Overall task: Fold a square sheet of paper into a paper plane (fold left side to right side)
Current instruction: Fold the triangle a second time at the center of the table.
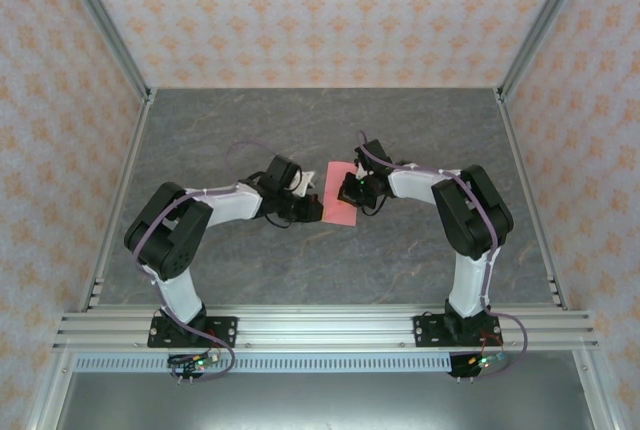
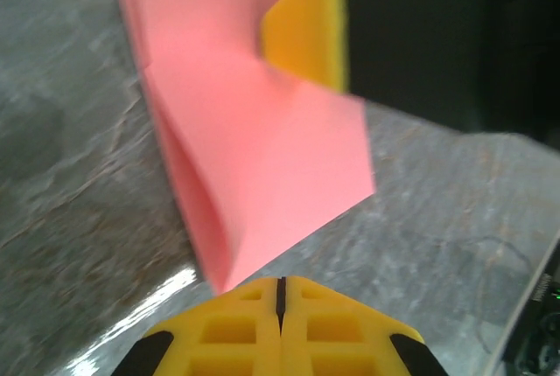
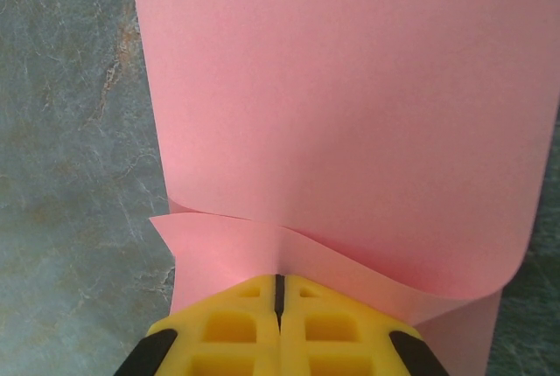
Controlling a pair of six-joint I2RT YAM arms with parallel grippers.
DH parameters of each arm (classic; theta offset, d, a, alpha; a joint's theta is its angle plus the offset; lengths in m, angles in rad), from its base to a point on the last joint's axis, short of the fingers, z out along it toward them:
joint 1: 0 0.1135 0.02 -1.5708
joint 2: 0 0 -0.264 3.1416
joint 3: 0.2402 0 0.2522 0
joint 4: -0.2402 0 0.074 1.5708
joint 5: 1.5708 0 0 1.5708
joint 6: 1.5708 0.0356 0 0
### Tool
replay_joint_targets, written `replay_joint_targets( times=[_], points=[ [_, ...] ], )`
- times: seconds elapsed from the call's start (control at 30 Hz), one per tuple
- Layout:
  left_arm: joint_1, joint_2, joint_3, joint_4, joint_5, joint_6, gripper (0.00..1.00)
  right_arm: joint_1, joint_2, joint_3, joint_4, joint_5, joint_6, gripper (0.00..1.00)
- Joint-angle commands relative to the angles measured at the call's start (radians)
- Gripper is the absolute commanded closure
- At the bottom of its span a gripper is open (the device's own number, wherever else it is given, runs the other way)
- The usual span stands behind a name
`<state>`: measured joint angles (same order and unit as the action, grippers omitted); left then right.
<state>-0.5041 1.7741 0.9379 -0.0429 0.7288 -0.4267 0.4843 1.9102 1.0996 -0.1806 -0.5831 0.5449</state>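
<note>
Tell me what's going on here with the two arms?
Both arms reach in to a salmon-pink sheet of paper in the middle of the grey table. The right gripper is shut on one edge, where the paper buckles around its tips. The left gripper is shut at a corner of the sheet, which is doubled over loosely and not yet creased flat. Whether it actually pinches that corner is unclear.

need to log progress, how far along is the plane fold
Done: square sheet of paper bent over itself, loosely, no flat crease. In hand: right pincer shut on its edge; left pincer shut at a corner, grip unclear. Remaining: press the crease, all dart folds.
</note>
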Motion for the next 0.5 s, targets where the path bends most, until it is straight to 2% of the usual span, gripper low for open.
replay_joint_targets(
  times=[0.0,0.2,0.47],
  points=[
    [-0.001,0.035,0.056,-0.004,0.042,-0.005,1.0,0.0,0.031,0.0,-0.094,0.064,-0.018,0.98],
    [-0.001,0.114,0.09,-0.02,0.011,0.015,1.0,0.002,0.03,0.003,-0.098,0.063,-0.018,0.98],
    [-0.001,0.13,0.061,-0.075,-0.068,0.034,1.0,0.001,0.019,0.012,-0.092,0.043,-0.035,0.98]
  ],
)
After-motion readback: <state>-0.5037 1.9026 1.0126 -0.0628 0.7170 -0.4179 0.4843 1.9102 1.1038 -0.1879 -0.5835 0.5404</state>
